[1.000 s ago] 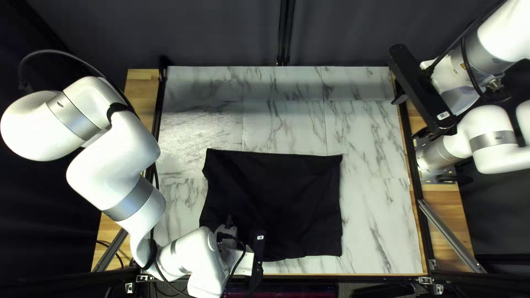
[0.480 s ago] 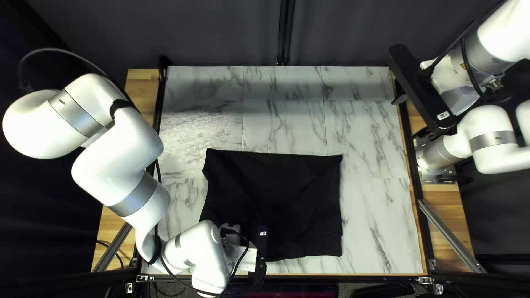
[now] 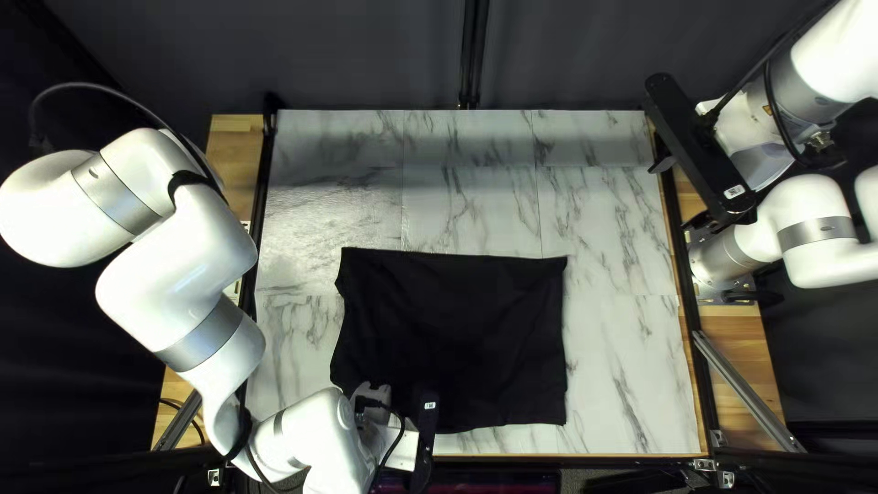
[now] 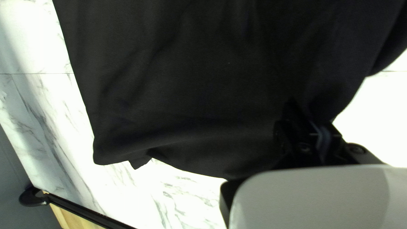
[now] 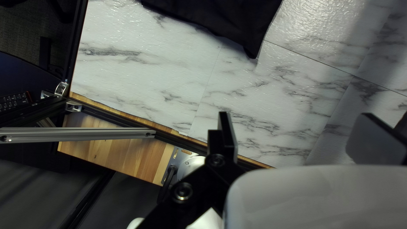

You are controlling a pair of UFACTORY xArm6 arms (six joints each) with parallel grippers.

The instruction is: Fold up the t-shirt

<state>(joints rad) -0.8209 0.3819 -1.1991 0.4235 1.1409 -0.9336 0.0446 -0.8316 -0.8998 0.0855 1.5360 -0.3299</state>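
Shows a white, grey-veined table crossed by thin seams, bordered at left and right by black rails and wooden boards. Carries one black t-shirt, spread mostly flat in a rough rectangle, softly creased, around the middle of the near half, near the near edge.

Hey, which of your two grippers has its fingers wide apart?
The right gripper, beyond the black t-shirt's edge. The left gripper, at the shirt, has its fingers close together.
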